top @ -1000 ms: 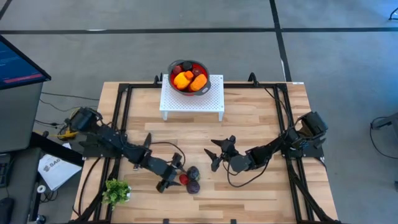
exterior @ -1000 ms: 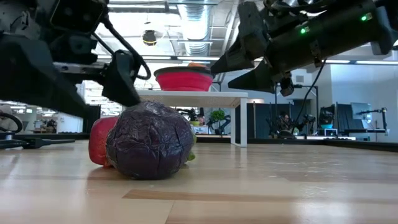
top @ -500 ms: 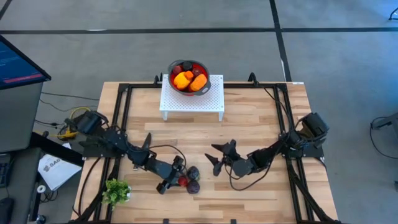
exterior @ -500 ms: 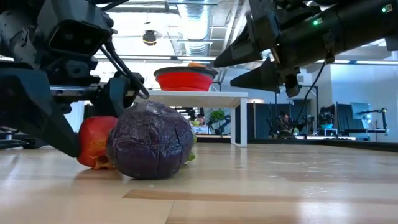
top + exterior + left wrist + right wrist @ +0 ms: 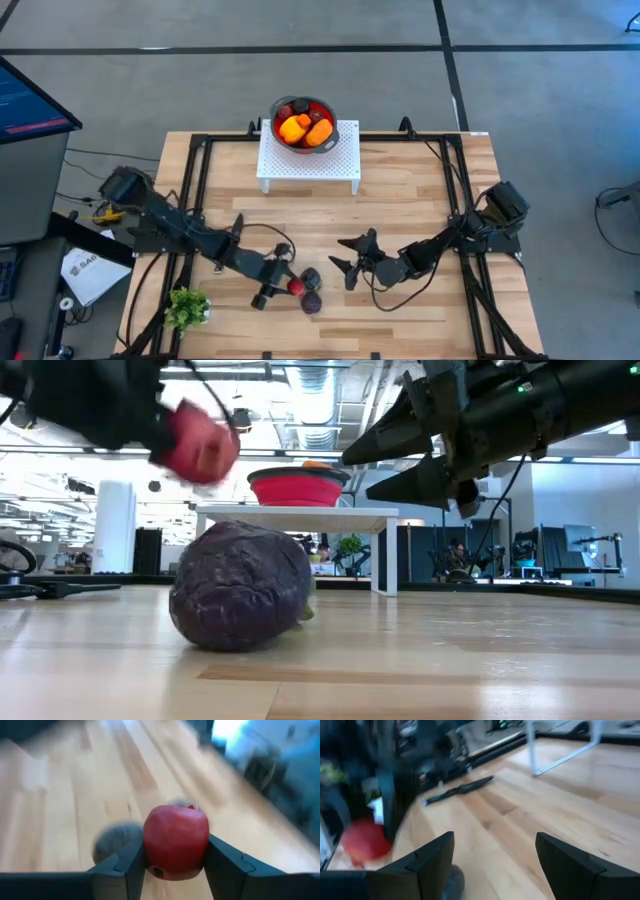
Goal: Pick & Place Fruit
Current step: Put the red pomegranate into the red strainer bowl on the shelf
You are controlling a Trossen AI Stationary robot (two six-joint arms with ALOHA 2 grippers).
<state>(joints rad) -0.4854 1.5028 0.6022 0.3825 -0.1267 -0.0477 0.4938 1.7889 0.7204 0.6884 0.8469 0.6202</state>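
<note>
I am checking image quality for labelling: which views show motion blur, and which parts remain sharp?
Low view: the red fruit is smeared, the purple fruit crisp. Left wrist view: the table streaks, the gripped red fruit is sharp. Right wrist view: blurred throughout. High view: sharp.

- Red fruit (image 5: 175,841): glossy apple-red, one small dark spot low on its skin; held between the dark grey fingers of the left gripper (image 5: 175,865).
- Purple fruit (image 5: 240,586): dark maroon-purple, crinkled surface with fine pale veining.
- Bowl (image 5: 324,139): red inside, grey rim; contents orange, yellow and dark maroon.
- Stand (image 5: 345,160) under the bowl: white, dotted with small holes.
- Table (image 5: 400,190): light wood in lengthwise planks, black frame.
- Plant sprig (image 5: 186,305), far from the bowl: leafy bright green.
- Right gripper (image 5: 492,862): dark grey fingers.
</note>
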